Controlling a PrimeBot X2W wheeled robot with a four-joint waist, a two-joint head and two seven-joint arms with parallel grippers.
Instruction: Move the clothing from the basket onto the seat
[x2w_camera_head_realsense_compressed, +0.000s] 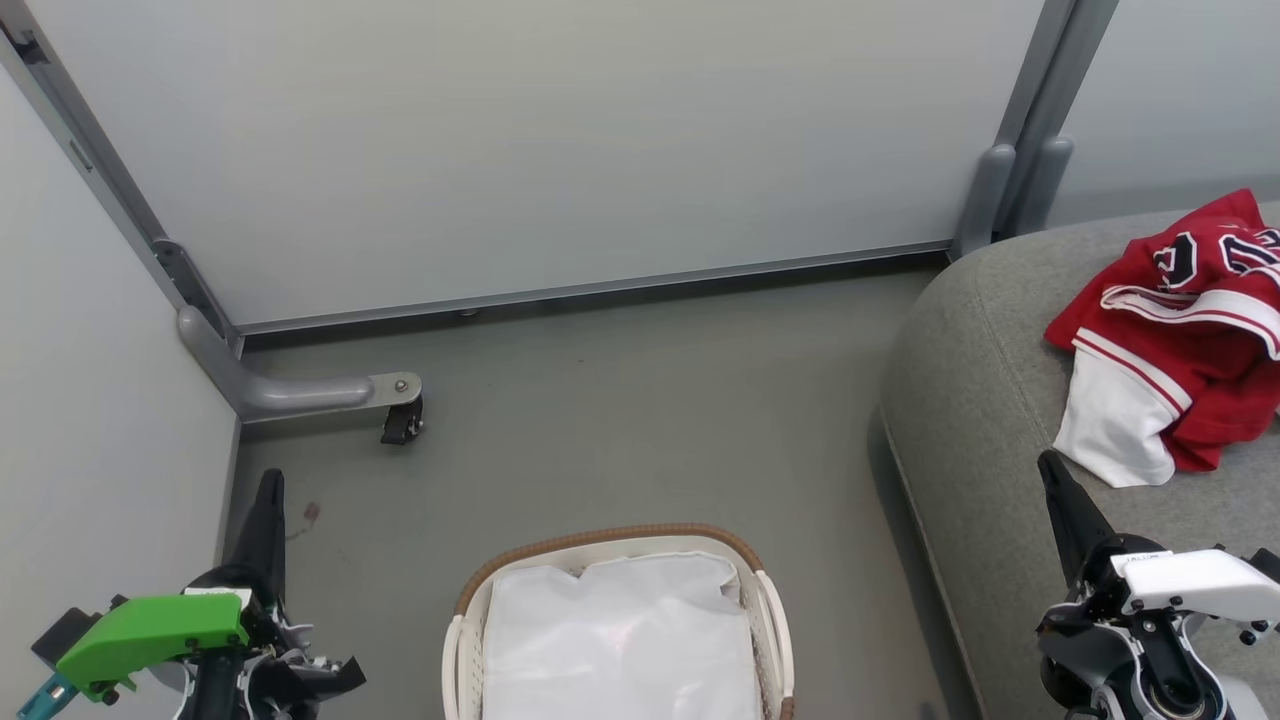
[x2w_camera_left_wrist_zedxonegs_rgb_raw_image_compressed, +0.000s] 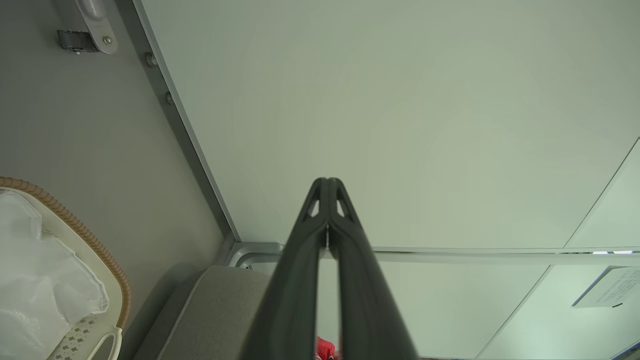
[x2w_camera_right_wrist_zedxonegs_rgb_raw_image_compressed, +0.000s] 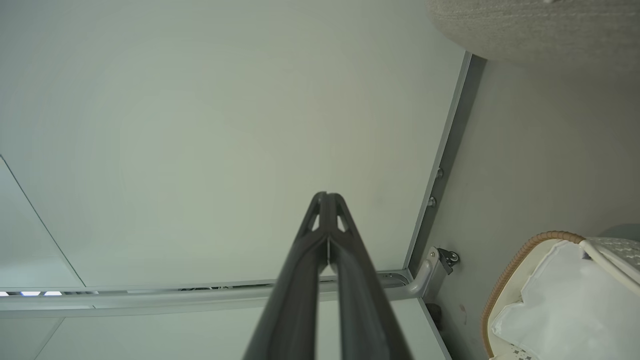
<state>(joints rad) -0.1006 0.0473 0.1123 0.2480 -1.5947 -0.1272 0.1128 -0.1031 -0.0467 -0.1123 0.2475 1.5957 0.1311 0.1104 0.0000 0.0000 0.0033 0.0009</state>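
We see the clothing (x2w_camera_head_realsense_compressed: 1205, 345) piled on the seat (x2w_camera_head_realsense_compressed: 980, 420), right of the basket (x2w_camera_head_realsense_compressed: 610, 533) w/ white liner (x2w_camera_head_realsense_compressed: 620, 640) inside; left jaws & right jaws flank the basket, both pinched together, empty

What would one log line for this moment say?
clothing: on seat | basket: white liner showing | left gripper: shut, empty | right gripper: shut, empty
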